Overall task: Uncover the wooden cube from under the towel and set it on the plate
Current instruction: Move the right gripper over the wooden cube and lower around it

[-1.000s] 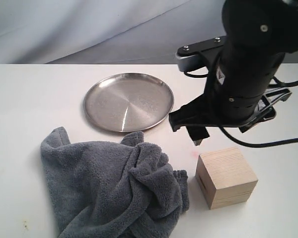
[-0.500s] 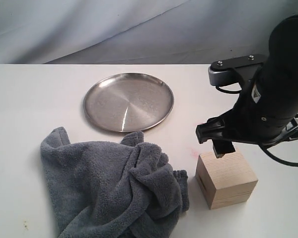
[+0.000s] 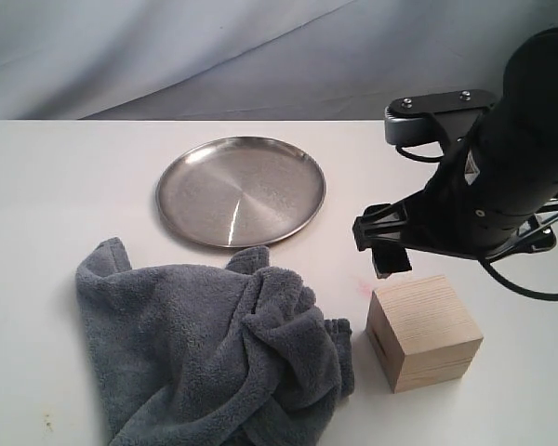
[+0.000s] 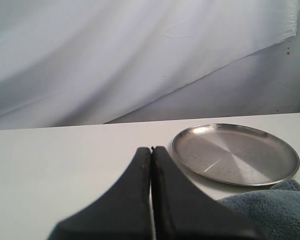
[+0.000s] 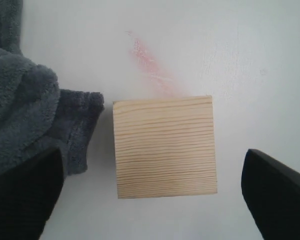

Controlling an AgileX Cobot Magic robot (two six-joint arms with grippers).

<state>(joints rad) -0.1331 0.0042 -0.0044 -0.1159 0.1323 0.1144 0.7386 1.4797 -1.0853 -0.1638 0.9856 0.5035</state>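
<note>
The pale wooden cube [image 3: 424, 331] stands uncovered on the white table, just right of the crumpled grey-blue towel [image 3: 205, 353]. Behind the towel lies the shiny silver plate [image 3: 241, 190], with nothing on it. My right gripper [image 3: 407, 264] hovers just above the cube's far side. In the right wrist view the right gripper [image 5: 151, 155] is open, its dark fingers [image 5: 25, 195] wide on either side of the cube [image 5: 164, 146] without touching it, and the towel [image 5: 25, 110] lies beside it. My left gripper [image 4: 151, 149] is shut on nothing, high over the table and pointing nearly level.
A faint pink smear [image 3: 364, 288] marks the table beside the cube. A grey-white cloth backdrop [image 3: 167, 56] hangs behind the table's far edge. A corner of the towel [image 4: 270, 210] shows in the left wrist view.
My right gripper swung right and down from near the plate to over the cube, then shifted slightly back left. Cube, towel and plate have not moved.
</note>
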